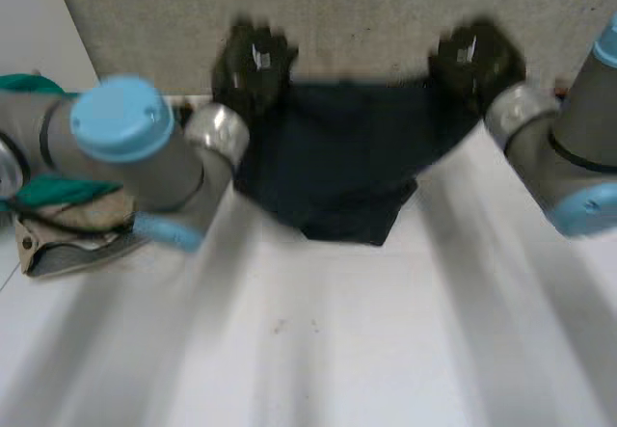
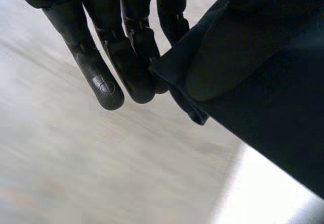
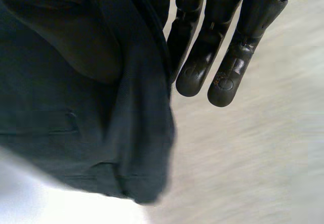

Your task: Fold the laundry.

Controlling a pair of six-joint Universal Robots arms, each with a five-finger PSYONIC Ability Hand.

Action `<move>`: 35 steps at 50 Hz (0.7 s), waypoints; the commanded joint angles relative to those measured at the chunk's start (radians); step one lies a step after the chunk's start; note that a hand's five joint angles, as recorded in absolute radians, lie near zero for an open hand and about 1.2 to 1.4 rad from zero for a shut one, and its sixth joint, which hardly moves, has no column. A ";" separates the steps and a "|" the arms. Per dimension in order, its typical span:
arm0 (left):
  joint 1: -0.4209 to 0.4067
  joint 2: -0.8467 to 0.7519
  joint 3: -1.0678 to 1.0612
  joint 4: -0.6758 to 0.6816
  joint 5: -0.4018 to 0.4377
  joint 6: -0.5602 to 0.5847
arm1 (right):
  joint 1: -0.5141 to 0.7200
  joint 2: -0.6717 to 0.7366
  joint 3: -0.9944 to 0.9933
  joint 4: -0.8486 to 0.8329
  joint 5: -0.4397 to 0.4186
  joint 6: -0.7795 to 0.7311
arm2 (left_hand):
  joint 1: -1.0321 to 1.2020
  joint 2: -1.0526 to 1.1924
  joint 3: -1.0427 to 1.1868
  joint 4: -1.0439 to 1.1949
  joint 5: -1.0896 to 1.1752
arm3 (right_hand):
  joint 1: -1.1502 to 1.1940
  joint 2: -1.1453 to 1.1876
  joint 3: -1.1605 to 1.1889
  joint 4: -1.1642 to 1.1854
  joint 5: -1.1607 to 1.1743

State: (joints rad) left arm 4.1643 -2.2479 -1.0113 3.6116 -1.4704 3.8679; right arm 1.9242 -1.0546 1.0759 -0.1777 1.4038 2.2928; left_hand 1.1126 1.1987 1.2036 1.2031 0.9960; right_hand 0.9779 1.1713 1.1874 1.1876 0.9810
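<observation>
Showed, in the head view, the whole outline of a dark navy garment (image 1: 337,172) spread between the left hand (image 1: 253,61) and the right hand (image 1: 477,56), both raised at the far side of the white table (image 1: 318,350). Ran, by its long axis, straight from one hand to the other, with the top edge pulled taut between them. Sagged and narrowed below the hands to a blunt lower edge pointing back toward the robot. Could not tell whether that lower edge touched the table. Showed too, beside the left arm (image 1: 125,147) and well apart from the garment, a heap of other laundry (image 1: 67,210) in green and beige.

Gave, in the left wrist view, the close detail of the grip: straight black fingers (image 2: 109,77) with a folded corner of the garment pressed against their inner side and cloth wrapped over the thumb side, so grasping that corner. Gave the mirror of it in the right wrist view: straight fingers (image 3: 223,77), with the garment's other corner pinched beside them and hanging down under the palm.
</observation>
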 commanded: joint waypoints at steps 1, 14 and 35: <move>0.045 0.002 0.230 0.327 -0.001 0.087 | 0.007 0.008 -0.047 -0.671 0.027 0.008 | 0.284 0.198 0.193 0.193 0.226 | 0.418 0.225 0.209 0.209 0.241; 0.042 0.112 -0.061 0.365 0.004 -0.012 | 0.073 -0.074 0.099 -0.520 0.076 0.010 | 0.284 0.198 0.193 0.193 0.226 | 0.418 0.225 0.209 0.209 0.241; -0.075 0.211 -0.813 0.239 -0.005 -0.015 | 0.061 -0.105 0.552 -0.097 0.035 0.171 | -0.087 -0.173 -0.178 -0.178 -0.145 | 0.418 0.225 0.209 0.209 0.241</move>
State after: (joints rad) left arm 4.1201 -2.0376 -1.7533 3.8801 -1.4690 3.8531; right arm 1.9917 -1.1835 1.5919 -0.2852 1.4738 2.3614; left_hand 1.1126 1.1759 1.1756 1.1758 0.9864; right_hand 0.9879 1.1776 1.1874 1.1880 0.9959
